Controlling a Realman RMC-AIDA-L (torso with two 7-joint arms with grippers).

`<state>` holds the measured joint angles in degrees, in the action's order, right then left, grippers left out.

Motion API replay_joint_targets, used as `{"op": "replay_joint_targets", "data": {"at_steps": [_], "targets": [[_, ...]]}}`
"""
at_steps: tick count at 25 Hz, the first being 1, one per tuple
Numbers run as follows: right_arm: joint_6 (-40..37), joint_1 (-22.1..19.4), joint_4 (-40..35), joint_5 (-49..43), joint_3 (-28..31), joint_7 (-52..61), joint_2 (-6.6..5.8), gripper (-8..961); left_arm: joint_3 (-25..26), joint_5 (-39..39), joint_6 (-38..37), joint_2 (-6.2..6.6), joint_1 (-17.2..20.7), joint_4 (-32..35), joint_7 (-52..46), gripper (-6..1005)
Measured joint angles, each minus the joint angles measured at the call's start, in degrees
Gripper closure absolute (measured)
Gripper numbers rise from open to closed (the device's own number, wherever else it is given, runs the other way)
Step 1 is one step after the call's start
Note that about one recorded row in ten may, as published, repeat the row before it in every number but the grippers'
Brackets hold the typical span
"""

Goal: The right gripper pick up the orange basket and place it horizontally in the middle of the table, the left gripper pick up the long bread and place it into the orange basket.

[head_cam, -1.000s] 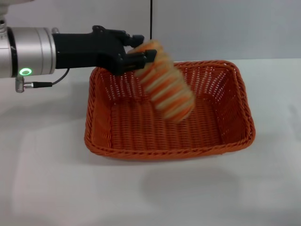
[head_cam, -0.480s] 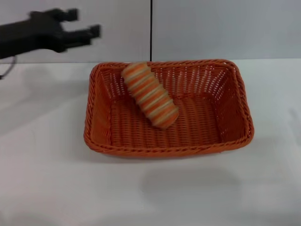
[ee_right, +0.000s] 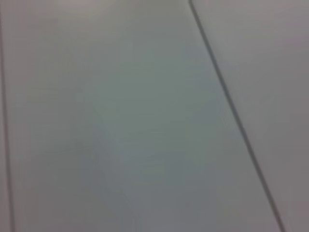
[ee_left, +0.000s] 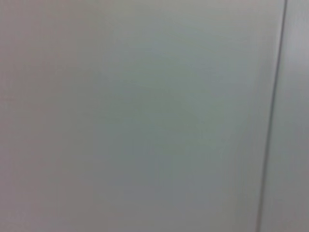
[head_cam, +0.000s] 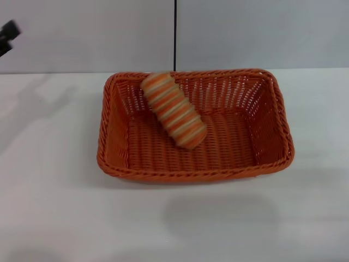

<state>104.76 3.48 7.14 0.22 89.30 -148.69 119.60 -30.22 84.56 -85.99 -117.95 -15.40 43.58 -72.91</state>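
The orange basket (head_cam: 195, 127) sits in the middle of the white table (head_cam: 54, 207), its long side running left to right. Inside it lies the long bread (head_cam: 174, 110), striped orange and cream, set diagonally with one end leaning on the basket's back-left wall. Only a black tip of my left gripper (head_cam: 7, 34) shows at the far left edge of the head view, high above the table and well away from the basket. My right gripper is out of view. Both wrist views show only grey wall.
A grey wall (head_cam: 262, 33) with a dark vertical seam (head_cam: 175, 33) stands behind the table. White tabletop lies all around the basket.
The left gripper let go of the bread, which dropped into the basket and settled. The left arm then pulled back up and to the left, almost out of the head view.
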Motion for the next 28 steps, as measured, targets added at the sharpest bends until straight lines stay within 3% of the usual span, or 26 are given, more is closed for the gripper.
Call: {"op": "replay_joint_targets", "data": {"at_steps": [7, 15, 16, 17, 28], "targets": [[-0.69, 2.69, -0.7, 4.29, 0.26, -1.6, -0.19, 380, 7.47, -4.38, -2.77, 0.01, 3.98, -9.33, 11.37, 193], [-5.67, 11.03, -5.91, 12.36, 1.57, -3.27, -0.31, 380, 15.59, -6.53, -6.47, -0.04, 6.11, -19.4, 21.5, 193], [-6.17, 11.63, -5.98, 13.42, 1.6, -3.27, -0.35, 380, 19.64, -6.62, -9.17, -0.19, 7.04, -24.07, 25.9, 193], [-6.45, 11.99, -5.92, 14.3, 1.64, -3.27, -0.38, 380, 20.47, -6.62, -9.8, -0.22, 7.29, -25.48, 27.0, 193], [-6.91, 12.22, -5.78, 16.21, 2.64, -2.86, -0.37, 381, 22.21, -6.34, -10.16, -0.17, 9.43, -32.26, 35.42, 193]]}}
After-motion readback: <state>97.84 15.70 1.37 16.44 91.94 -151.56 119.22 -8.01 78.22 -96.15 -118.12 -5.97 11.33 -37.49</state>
